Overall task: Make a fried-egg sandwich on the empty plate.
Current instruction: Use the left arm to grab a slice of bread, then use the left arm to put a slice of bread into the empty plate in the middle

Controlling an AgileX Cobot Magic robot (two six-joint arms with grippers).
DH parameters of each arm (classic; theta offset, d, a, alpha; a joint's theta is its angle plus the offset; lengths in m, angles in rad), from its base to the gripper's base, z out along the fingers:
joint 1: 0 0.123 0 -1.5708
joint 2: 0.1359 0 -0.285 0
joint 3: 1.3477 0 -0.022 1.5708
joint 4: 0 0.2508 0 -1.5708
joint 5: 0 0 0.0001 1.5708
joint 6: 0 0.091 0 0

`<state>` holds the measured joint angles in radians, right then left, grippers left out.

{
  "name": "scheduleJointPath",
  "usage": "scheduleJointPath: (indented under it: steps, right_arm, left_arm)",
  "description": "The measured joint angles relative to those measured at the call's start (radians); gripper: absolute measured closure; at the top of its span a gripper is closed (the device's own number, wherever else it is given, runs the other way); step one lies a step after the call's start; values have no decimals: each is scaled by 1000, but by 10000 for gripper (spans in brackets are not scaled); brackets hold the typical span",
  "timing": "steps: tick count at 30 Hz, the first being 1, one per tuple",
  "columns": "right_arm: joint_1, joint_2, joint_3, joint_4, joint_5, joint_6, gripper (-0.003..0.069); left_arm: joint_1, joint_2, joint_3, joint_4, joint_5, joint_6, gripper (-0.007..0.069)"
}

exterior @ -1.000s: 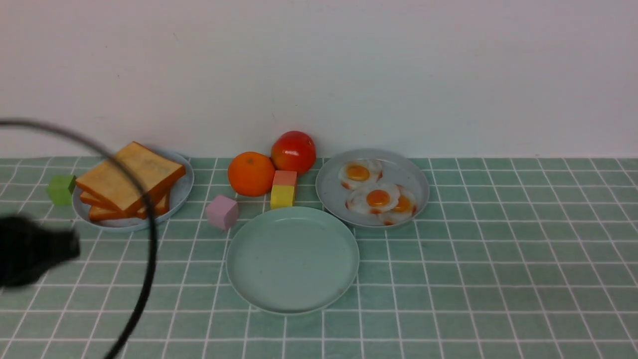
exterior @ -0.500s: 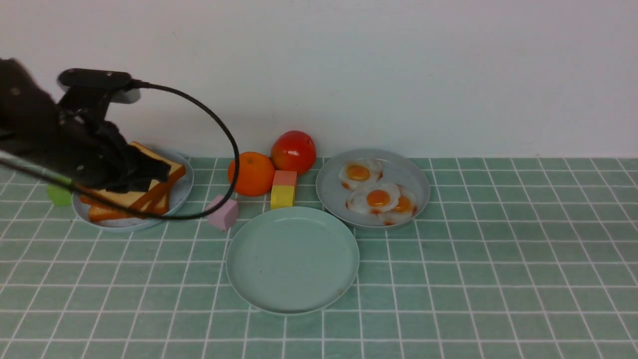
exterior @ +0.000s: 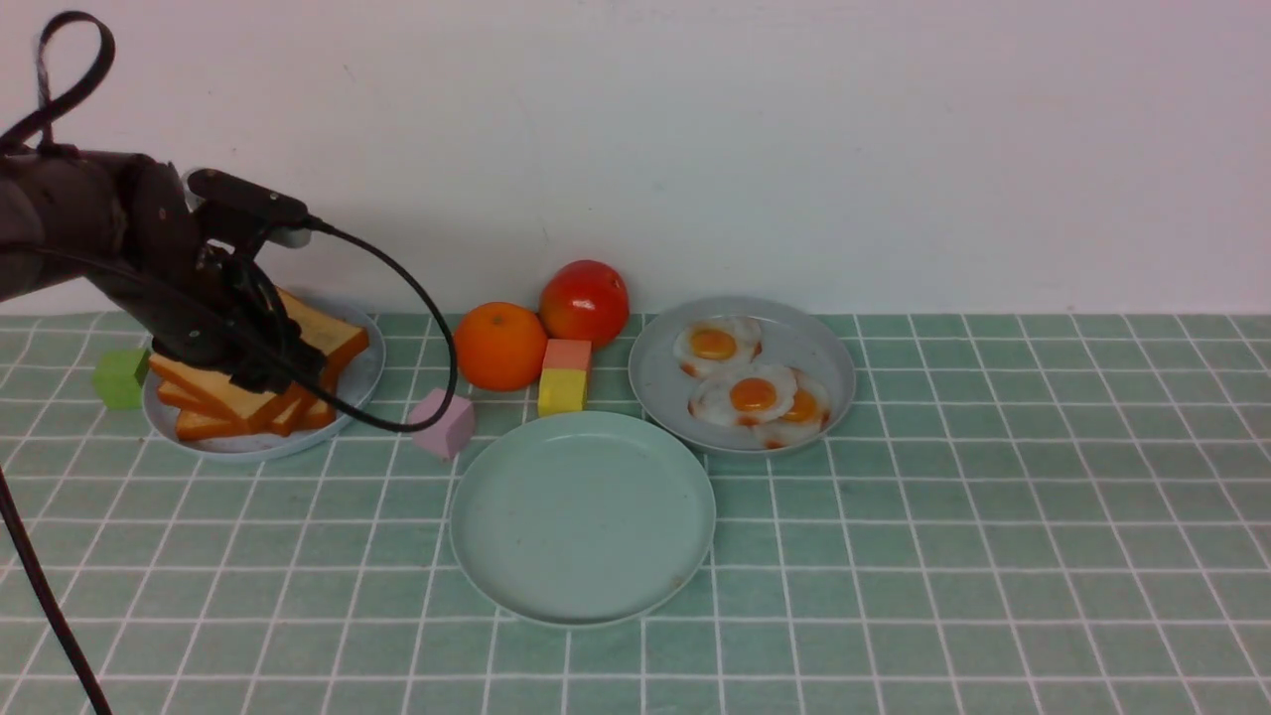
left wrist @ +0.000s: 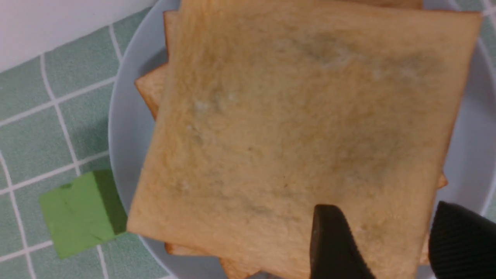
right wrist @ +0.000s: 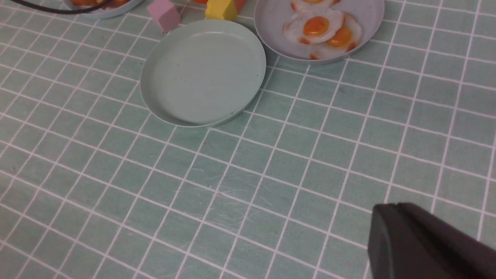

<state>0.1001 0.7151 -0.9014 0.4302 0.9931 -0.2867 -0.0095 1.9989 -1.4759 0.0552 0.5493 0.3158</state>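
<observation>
The left gripper has its two fingers apart, with nothing between them. They hang just over one corner of the top toast. The toast lies in a pile on a grey plate, and a green block sits just beside that plate. The right gripper is closed on nothing, over the cloth, well apart from the food. The green plate in the middle is bare. The eggs sit on the egg plate behind it. There is no sandwich yet.

I think the job now is to pick up one slice. Come down at the edge, pinch only the top slice, then lift slowly so the pile does not slide.
</observation>
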Motion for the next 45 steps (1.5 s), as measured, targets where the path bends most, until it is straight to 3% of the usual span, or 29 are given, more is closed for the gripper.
scheduleJointPath:
  steps: [24, 29, 33, 36, 40, 45]
  right_arm:
    - [0, 0, 3, 18, -3, -1, 645]
    - [0, 0, 3, 35, -3, -1, 643]
    - [0, 0, 3, 41, -3, -2, 643]
    - [0, 0, 3, 43, -2, -2, 643]
    - [0, 0, 3, 45, -2, -2, 642]
    - [0, 0, 3, 46, 5, -8, 641]
  left_arm:
    - [-2, 67, -15, 18, -36, 50, 280]
    - [-2, 65, -18, 10, -20, 53, 389]
    - [-5, 31, -16, -23, 24, 54, 562]
    - [-16, -21, -10, -24, 59, 54, 587]
    - [-91, -145, -9, -26, 152, -5, 585]
    - [-311, -274, 21, -26, 255, -124, 585]
